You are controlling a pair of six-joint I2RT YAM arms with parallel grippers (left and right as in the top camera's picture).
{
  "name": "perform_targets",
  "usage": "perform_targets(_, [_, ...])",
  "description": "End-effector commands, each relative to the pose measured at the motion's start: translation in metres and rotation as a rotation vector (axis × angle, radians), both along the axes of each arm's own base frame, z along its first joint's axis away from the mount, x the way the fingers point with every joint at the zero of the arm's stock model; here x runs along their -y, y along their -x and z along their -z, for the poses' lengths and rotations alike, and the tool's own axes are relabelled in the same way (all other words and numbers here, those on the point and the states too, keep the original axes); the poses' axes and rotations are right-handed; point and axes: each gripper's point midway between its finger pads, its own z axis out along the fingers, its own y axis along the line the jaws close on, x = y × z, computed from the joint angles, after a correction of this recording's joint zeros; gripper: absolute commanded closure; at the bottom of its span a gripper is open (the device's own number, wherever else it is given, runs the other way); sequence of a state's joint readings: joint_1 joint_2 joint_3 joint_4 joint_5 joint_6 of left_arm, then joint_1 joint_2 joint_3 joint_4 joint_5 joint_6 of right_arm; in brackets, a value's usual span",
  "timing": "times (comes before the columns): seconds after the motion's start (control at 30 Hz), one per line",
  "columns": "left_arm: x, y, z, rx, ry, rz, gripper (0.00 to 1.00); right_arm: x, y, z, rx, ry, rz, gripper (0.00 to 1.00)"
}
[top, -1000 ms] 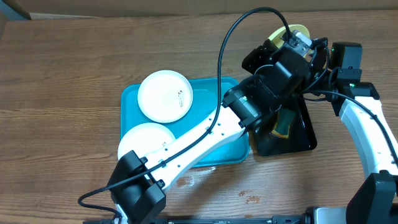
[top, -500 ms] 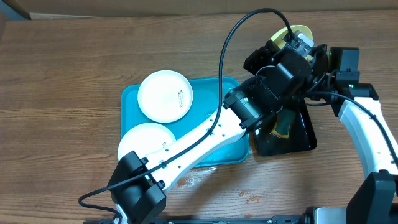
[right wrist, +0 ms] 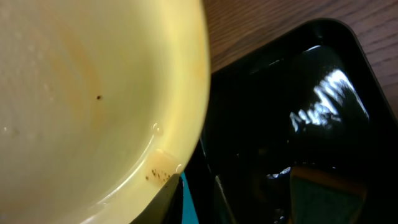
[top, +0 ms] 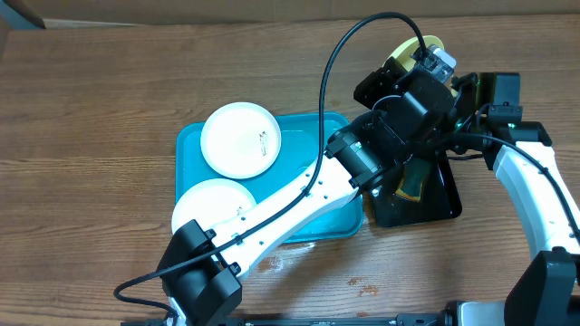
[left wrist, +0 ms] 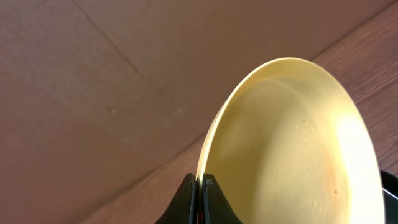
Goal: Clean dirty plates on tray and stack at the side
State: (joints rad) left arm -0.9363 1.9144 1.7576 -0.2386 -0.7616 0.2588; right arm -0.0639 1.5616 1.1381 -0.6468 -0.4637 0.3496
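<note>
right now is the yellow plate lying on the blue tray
No, the yellow plate is pinched by its rim in the left gripper, off the blue tray.

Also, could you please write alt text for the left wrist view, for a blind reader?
A pale yellow round plate is held on edge, its rim pinched between the closed black fingers of the left gripper at the bottom of the frame. Behind it are a brown wooden table and a plain brown backdrop.

The wooden counter (top: pixel 91 109) carries a turquoise tray (top: pixel 299 131) near its centre. A glossy black tray (top: pixel 439 195) lies just beside it at 3 o'clock.
</note>
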Motion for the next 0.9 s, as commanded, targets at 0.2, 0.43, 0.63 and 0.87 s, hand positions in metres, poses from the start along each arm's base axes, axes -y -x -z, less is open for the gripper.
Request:
perform_targets(0.2, [-0.009, -0.003, -0.020, 0.045, 0.006, -0.048, 0.96, 0.007, -0.012, -0.025, 0.051, -0.023, 0.046, 0.66])
perform_targets(0.43, [-0.014, -0.006, -0.020, 0.047, 0.000, -0.063, 0.96, 0.027, -0.018, -0.029, 0.053, -0.057, 0.131, 0.42])
perform_targets(0.63, [-0.023, -0.010, -0.021, 0.053, -0.005, -0.098, 0.96, 0.054, -0.004, -0.018, -0.013, -0.038, 0.182, 0.37])
perform_targets(0.87, [-0.041, -0.015, -0.003, -0.019, 0.066, -0.165, 0.96, 0.077, 0.017, -0.001, -0.096, 0.045, 0.196, 0.28])
